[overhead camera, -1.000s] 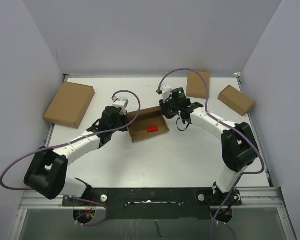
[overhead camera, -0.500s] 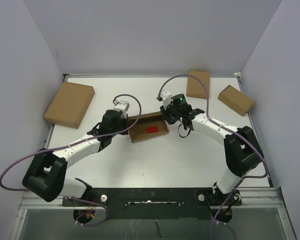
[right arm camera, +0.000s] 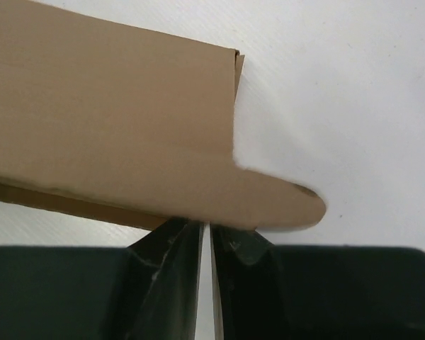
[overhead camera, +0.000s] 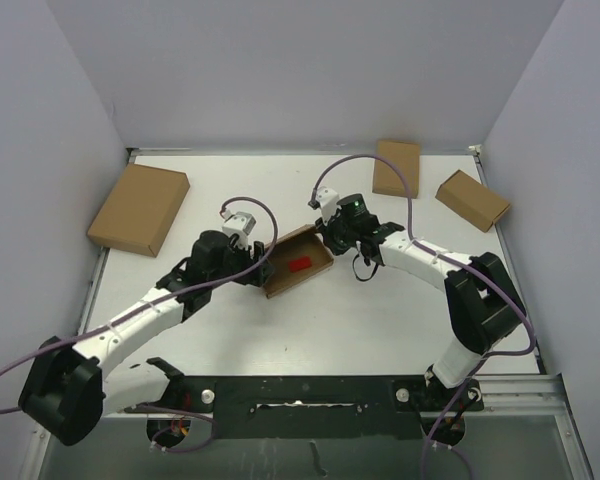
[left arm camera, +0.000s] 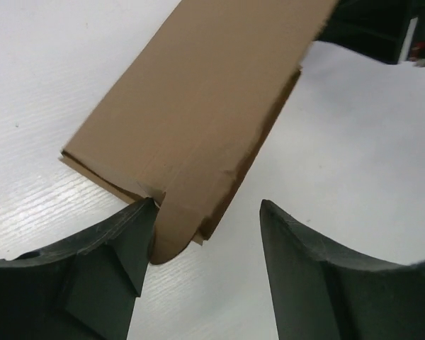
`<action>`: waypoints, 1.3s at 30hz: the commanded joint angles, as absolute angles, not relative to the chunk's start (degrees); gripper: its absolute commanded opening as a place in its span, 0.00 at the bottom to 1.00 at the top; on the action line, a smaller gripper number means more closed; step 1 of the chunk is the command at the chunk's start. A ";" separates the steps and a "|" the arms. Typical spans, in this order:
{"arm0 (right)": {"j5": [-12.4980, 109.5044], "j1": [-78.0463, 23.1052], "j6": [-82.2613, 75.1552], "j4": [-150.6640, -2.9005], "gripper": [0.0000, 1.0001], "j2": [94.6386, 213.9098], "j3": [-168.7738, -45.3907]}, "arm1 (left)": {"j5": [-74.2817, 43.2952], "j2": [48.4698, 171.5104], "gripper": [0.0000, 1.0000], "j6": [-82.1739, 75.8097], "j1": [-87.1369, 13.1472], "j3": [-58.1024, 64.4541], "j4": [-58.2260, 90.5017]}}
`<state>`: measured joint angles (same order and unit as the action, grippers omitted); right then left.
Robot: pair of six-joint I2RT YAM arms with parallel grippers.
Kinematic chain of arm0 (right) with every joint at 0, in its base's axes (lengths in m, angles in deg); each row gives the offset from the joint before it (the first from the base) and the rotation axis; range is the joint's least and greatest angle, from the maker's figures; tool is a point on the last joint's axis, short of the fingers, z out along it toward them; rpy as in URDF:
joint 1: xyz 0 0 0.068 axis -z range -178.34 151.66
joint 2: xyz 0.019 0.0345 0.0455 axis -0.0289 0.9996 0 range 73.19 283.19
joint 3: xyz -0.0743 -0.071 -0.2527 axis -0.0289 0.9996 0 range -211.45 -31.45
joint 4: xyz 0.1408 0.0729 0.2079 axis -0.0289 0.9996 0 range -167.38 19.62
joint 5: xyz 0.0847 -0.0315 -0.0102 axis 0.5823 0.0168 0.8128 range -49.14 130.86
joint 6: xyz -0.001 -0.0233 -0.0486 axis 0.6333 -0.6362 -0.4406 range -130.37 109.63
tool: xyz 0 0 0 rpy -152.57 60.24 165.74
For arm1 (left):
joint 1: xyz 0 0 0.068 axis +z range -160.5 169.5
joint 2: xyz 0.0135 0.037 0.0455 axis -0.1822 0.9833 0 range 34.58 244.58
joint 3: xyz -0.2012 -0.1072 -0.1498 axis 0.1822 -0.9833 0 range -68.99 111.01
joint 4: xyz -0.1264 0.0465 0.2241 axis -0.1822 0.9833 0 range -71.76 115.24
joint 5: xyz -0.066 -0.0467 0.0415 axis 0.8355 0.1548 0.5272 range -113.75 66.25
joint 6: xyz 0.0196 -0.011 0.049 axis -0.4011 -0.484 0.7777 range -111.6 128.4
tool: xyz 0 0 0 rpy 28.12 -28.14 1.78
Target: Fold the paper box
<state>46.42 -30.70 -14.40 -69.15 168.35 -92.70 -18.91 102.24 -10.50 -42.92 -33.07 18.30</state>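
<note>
The paper box [overhead camera: 285,277] lies in the middle of the table [overhead camera: 380,320] between the two arms, and in the last second it has swung so that its left end sits nearer. The left gripper [left arm camera: 207,263] has let go and drawn back, its jaws now wide with a rounded corner flap just touching one finger, so neither gripper holds it, the right one's jaws narrow and only pressed against the far-right flap. The box looks half-formed: plain brown cardboard, walls raised, lid not yet closed, a small red item [overhead camera: 300,264] showing inside.
</note>
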 commanded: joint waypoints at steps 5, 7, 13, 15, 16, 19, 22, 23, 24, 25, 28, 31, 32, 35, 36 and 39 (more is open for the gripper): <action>48.08 -31.27 -13.80 -70.35 0.12 168.02 -92.62 | -9.31 87.10 0.67 -12.58 -43.06 -32.17 28.18; 48.52 -31.24 -13.79 -70.50 0.12 168.03 -92.54 | -8.08 84.85 0.67 -13.56 -43.05 -31.23 30.81; 49.07 -31.00 -13.87 -70.74 0.12 167.79 -92.15 | -10.10 82.07 0.62 -15.24 -42.18 -24.67 37.02; 49.59 -30.57 -13.87 -70.71 0.12 167.60 -92.01 | -10.65 82.96 0.55 -15.84 -40.93 -21.49 37.39; 49.90 -30.33 -13.86 -70.78 0.12 167.57 -91.88 | -10.64 83.83 0.52 -16.20 -40.10 -19.94 37.39; 50.54 -29.78 -14.01 -70.70 0.12 167.08 -91.62 | -8.85 87.89 0.48 -16.71 -37.50 -15.73 36.60; 52.05 -29.38 -14.65 -70.57 0.14 166.76 -91.32 | -7.93 93.76 0.42 -16.30 -35.91 -12.29 35.66; 52.54 -29.30 -15.06 -70.32 0.16 166.65 -91.29 | -7.67 95.89 0.37 -16.04 -35.69 -11.17 35.62; 53.18 -29.24 -15.37 -70.19 0.18 166.56 -91.30 | -7.27 98.02 0.34 -15.65 -35.57 -10.23 35.44; 53.59 -29.13 -15.65 -69.93 0.20 166.51 -91.30 | -7.05 100.12 0.33 -15.34 -35.55 -9.34 35.28; 54.84 -28.72 -16.90 -68.97 0.24 166.17 -91.47 | -5.08 106.01 0.31 -14.77 -35.54 -7.38 34.42; 57.58 -27.43 -18.83 -67.16 0.28 165.17 -91.53 | -3.32 110.39 0.30 -14.56 -35.63 -6.40 33.60; 59.01 -26.74 -19.68 -66.51 0.30 164.70 -91.42 | -3.00 111.51 0.30 -14.46 -35.69 -6.26 33.47; 63.71 -24.67 -22.81 -63.51 0.37 162.89 -91.09 | -2.20 113.79 0.30 -14.28 -35.70 -6.60 32.50; 65.15 -23.97 -23.73 -62.45 0.40 162.29 -90.92 | -1.94 114.38 0.29 -14.23 -35.72 -6.82 32.15; 70.37 -21.71 -27.07 -59.12 0.46 160.09 -90.49 | -1.12 115.74 0.29 -14.28 -35.72 -7.60 31.42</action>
